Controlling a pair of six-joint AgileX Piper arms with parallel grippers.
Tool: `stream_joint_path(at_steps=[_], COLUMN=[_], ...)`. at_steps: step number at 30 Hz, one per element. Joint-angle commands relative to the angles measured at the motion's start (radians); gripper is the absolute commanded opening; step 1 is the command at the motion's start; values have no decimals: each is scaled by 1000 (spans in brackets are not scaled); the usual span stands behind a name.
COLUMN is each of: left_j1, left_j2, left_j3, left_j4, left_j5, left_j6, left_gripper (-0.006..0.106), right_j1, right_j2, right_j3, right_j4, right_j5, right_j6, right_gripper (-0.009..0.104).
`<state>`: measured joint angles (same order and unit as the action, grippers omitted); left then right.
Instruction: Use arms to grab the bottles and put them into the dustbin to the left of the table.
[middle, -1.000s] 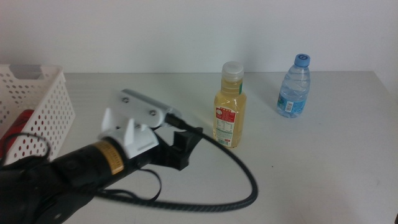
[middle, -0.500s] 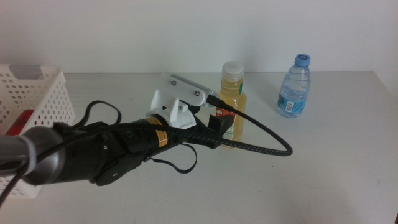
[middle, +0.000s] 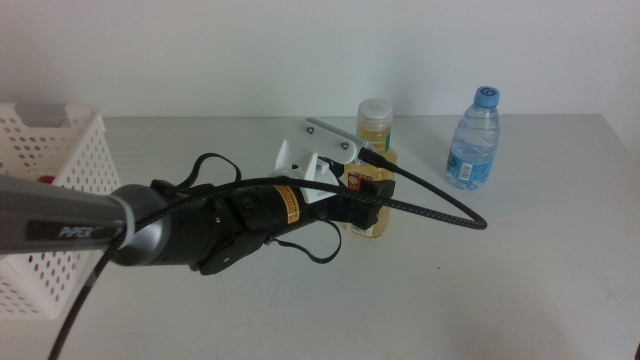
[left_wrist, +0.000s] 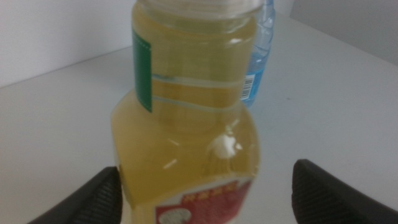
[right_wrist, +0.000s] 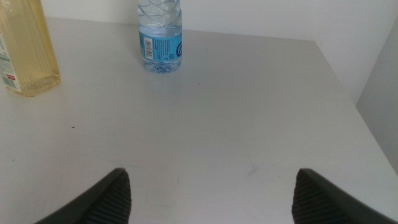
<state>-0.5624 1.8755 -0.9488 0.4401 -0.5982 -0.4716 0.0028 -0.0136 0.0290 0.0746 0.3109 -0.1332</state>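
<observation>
The yellow juice bottle (middle: 374, 150) with a white cap stands upright at the table's back middle. My left gripper (middle: 362, 192) has come in from the left and sits at the bottle's lower body. In the left wrist view the juice bottle (left_wrist: 186, 124) fills the gap between the open jaws of that gripper (left_wrist: 205, 196), and no squeeze shows. The small water bottle (middle: 472, 140) stands to its right, also seen as water bottle (right_wrist: 160, 34). My right gripper (right_wrist: 211, 193) waits open over bare table, outside the middle view. The white dustbin (middle: 60, 170) is at the far left.
A thick black cable (middle: 440, 212) loops from the left wrist across the table in front of the juice bottle. A bit of red (middle: 42, 181) shows through the dustbin's perforated wall. The table's right edge (right_wrist: 348, 87) lies beyond the water bottle.
The left arm has swung right and away from the dustbin, carrying its open gripper up to the juice bottle. Both bottles stay where they were.
</observation>
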Motion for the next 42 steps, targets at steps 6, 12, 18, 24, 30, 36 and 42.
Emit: stream_joint_path(at_steps=[6,12,18,24,30,36,42], left_j1=[-6,-6,-5,-3,-4,-5,-4], left_j2=[40,125,177,180,179,137,-21], left_j3=[-112,-196,-242,-245,-240,-240,-241], left_j4=[-15,-15,-17,-51,-69,60,266], left_j5=[-74,-74,-84,-87,-111,-74,214], left_j6=[-13,-12,3,54,8,-185,-326], left_gripper=[93,93,93,75,28,-2,-2], right_j1=[-7,-7,-7,-7,-7,-7,-7], right_j2=[-21,-21,-21,-21,-21,-21,-21], right_j3=[-10,-10,-10,-10,-10,-10,-10], right_j4=[-5,-5,-5,-5,-5,-5,-5], right_j5=[-78,-78,-78,-78,-78,-78,-78], right_j6=[-12,-12,-12,-12,-12,-12,-12], right_gripper=[66,66,66,66,66,66,66])
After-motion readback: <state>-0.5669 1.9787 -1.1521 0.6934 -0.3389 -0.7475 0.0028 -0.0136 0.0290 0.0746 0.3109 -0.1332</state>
